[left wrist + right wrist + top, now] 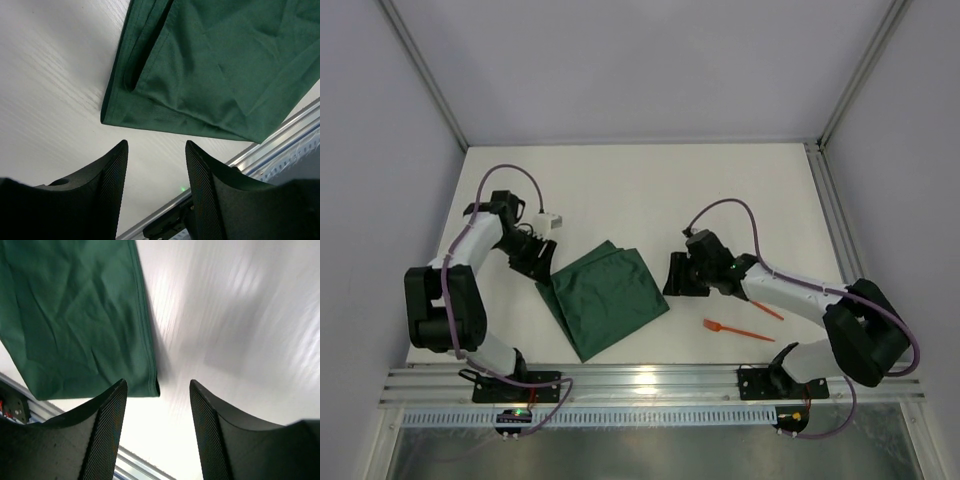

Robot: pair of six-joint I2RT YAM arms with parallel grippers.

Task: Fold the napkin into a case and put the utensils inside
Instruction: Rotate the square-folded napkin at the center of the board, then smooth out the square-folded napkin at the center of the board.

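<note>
Between the two arms, on the white table, the dark green napkin lies folded over, creased, its layered edges showing. At its left corner the left gripper hovers low, jaws apart and empty; the right gripper hovers likewise at its right edge. One orange utensil lies nearby, with perhaps a second utensil half-hidden under the right arm.

We note one utensil half hidden under the right arm; napkin cropped in both wrist views.
</note>
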